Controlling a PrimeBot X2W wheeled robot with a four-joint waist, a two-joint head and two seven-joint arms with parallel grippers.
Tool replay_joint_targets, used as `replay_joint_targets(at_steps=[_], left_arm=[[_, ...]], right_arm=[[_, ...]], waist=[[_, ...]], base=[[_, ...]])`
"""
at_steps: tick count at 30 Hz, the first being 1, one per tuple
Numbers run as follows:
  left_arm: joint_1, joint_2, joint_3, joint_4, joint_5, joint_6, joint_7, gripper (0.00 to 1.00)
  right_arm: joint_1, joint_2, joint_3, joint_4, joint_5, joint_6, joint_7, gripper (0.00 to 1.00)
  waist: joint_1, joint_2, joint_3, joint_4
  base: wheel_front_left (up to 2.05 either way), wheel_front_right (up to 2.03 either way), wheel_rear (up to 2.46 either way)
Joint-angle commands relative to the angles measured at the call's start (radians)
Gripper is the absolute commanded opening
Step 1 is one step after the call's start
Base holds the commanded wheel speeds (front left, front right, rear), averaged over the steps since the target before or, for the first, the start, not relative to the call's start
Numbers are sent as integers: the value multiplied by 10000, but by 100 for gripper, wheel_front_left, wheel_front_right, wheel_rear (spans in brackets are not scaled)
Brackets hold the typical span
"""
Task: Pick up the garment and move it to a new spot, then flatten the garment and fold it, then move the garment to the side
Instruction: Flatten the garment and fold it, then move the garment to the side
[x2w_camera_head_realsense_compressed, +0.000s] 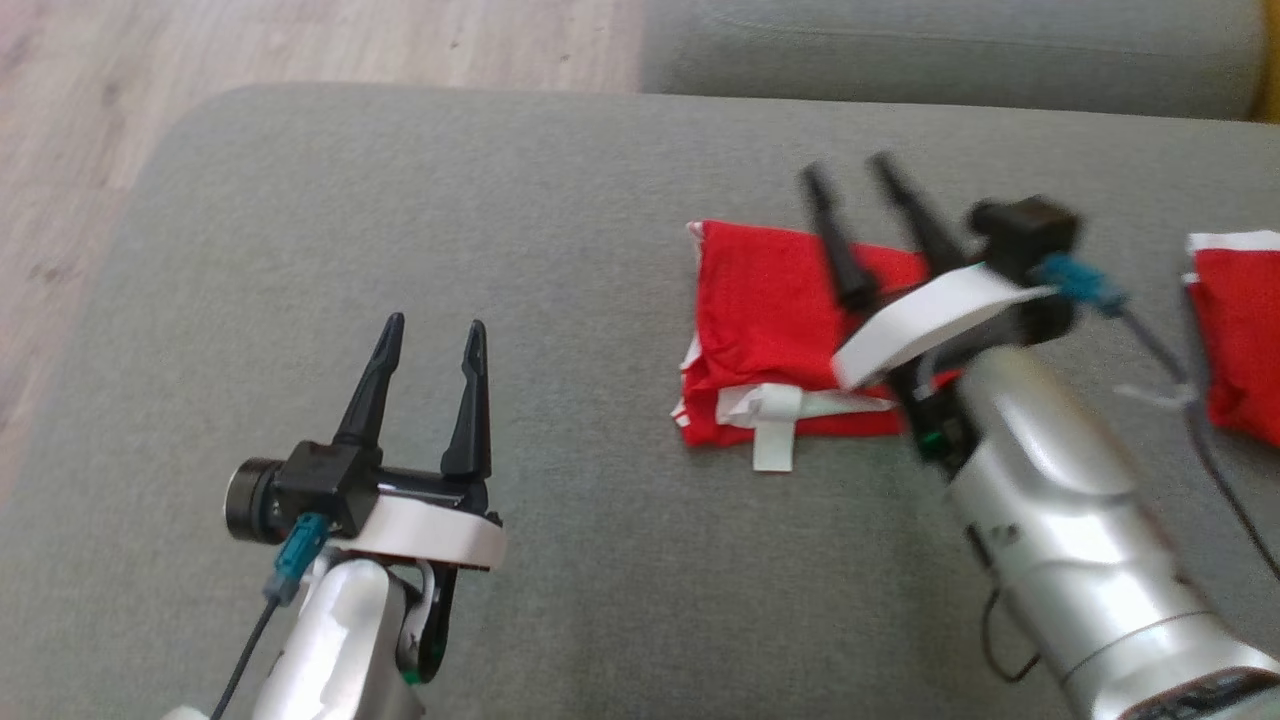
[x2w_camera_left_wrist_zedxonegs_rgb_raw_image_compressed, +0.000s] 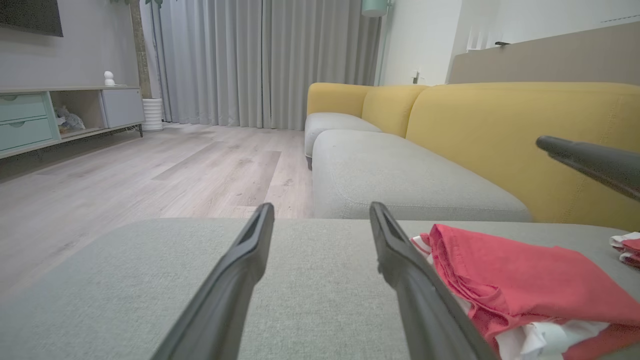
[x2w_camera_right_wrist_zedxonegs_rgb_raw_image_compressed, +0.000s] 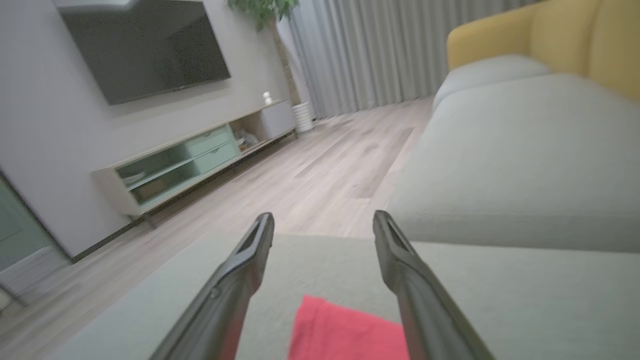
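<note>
The garment (x2w_camera_head_realsense_compressed: 770, 310) is a red cloth with white trim, folded into a rough square on the grey cushion (x2w_camera_head_realsense_compressed: 560, 220). It also lies at the right of the left wrist view (x2w_camera_left_wrist_zedxonegs_rgb_raw_image_compressed: 520, 280), and its far corner (x2w_camera_right_wrist_zedxonegs_rgb_raw_image_compressed: 345, 330) peeks between the fingers in the right wrist view. My right gripper (x2w_camera_head_realsense_compressed: 848, 176) hovers over the garment's right half, open, holding nothing, fingers pointing away from me. My left gripper (x2w_camera_head_realsense_compressed: 433, 328) rests open over bare cushion to the garment's left, empty. Its right finger (x2w_camera_left_wrist_zedxonegs_rgb_raw_image_compressed: 410, 270) is well short of the garment's edge.
A second red and white cloth (x2w_camera_head_realsense_compressed: 1240, 330) lies at the cushion's right edge. Wooden floor (x2w_camera_head_realsense_compressed: 90, 150) runs past the cushion's left and far-left edges. Another grey seat (x2w_camera_head_realsense_compressed: 950, 50) with a yellow backrest (x2w_camera_left_wrist_zedxonegs_rgb_raw_image_compressed: 510, 130) stands beyond.
</note>
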Motion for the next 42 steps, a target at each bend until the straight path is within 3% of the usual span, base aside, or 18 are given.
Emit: replay_joint_targets(at_steps=[1, 7, 15, 19, 27, 42], left_arm=[[-261, 39, 392, -397, -6, 54, -80, 100], [-128, 34, 494, -493, 2, 75, -80, 100], [166, 30, 632, -503, 10, 55, -80, 100], [401, 28, 731, -503, 49, 18, -80, 100], [788, 22, 994, -617, 94, 33, -80, 100], [291, 18, 570, -714, -24, 16, -80, 100]], right_arm=[[-125, 142, -549, -370, -573, -9, -131, 100], [1204, -107, -3470, -1441, -2739, -9, -135, 100], [3320, 28, -5206, -2682, -4176, -9, -136, 100], [4167, 123, -5449, -3443, -4350, -9, -136, 100], [5131, 142, -5131, -4206, -3568, -9, -137, 100], [4393, 144, -5112, -3958, -3872, -9, 33, 100]], waist=[[0, 0, -124, -217], [0, 0, -292, -575], [0, 0, -444, -993], [0, 0, -473, -1163], [0, 0, -452, -1367], [0, 0, 339, -957]], base=[[0, 0, 0], [0, 0, 0], [0, 0, 0], [0, 0, 0], [0, 0, 0], [0, 0, 0]])
